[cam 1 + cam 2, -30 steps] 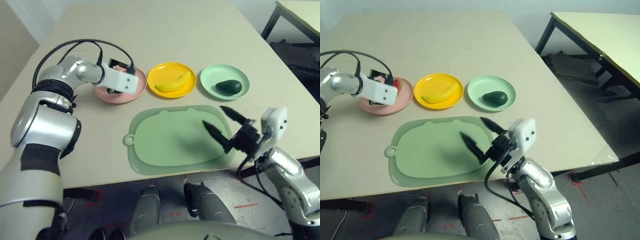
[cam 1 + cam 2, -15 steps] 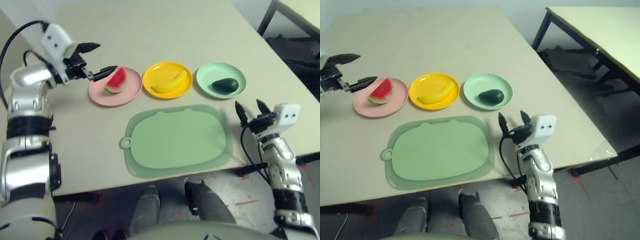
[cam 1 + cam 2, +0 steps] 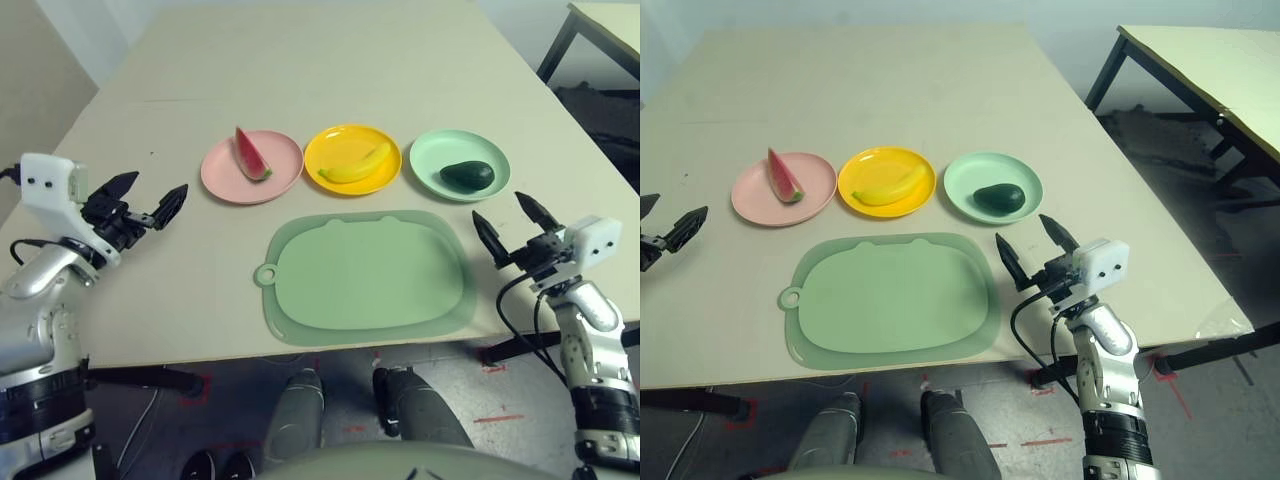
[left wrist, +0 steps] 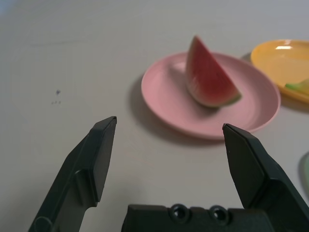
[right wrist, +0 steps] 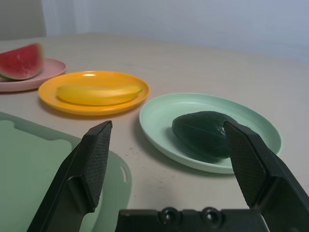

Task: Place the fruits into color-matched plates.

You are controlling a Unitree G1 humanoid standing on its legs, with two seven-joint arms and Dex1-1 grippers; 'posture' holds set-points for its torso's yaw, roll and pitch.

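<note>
Three round, shallow plastic plates stand in a row on the beige table [image 3: 330, 60]. The pink plate [image 3: 280, 178] bears the watermelon wedge [image 3: 251, 154], red flesh upward on its green rind. The yellow plate [image 3: 352, 148] holds the curved banana [image 3: 352, 166]; the mint green plate [image 3: 430, 155] holds the dark oval avocado [image 3: 467, 175]. Below lies a pale green rounded-rectangle mat [image 3: 370, 275] with a ring tab. Left gripper [image 3: 146, 201] and right gripper [image 3: 513, 224] both gape wide, empty, at opposite table edges. No writing is legible.
</note>
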